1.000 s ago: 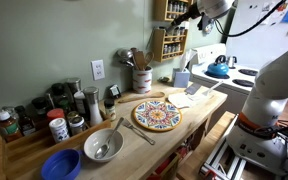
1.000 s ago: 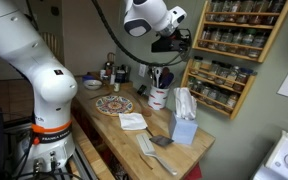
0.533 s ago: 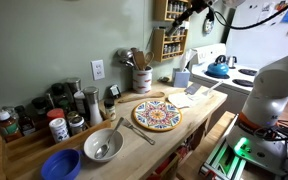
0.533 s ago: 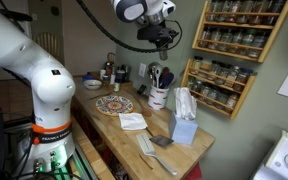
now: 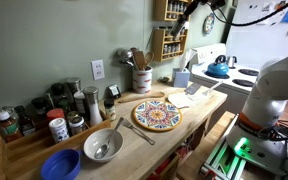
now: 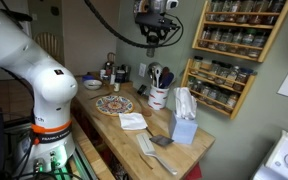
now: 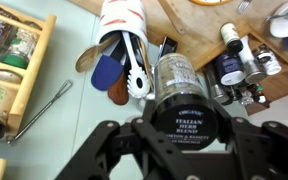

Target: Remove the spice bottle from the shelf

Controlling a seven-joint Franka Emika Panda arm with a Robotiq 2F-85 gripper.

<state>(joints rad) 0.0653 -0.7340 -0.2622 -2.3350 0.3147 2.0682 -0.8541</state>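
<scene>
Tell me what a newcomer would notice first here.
In the wrist view, the spice bottle with its black lid fills the middle, clamped in the gripper, with the shelf of jars off at the left edge. In an exterior view, the colourful patterned plate stands out on the wooden counter.

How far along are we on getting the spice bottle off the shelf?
Done: the spice bottle is out of the shelf, clamped in the gripper. In hand: it hangs in the air over the counter near the utensil crock, apart from the shelf. Left: probably setting it down and releasing.
</scene>
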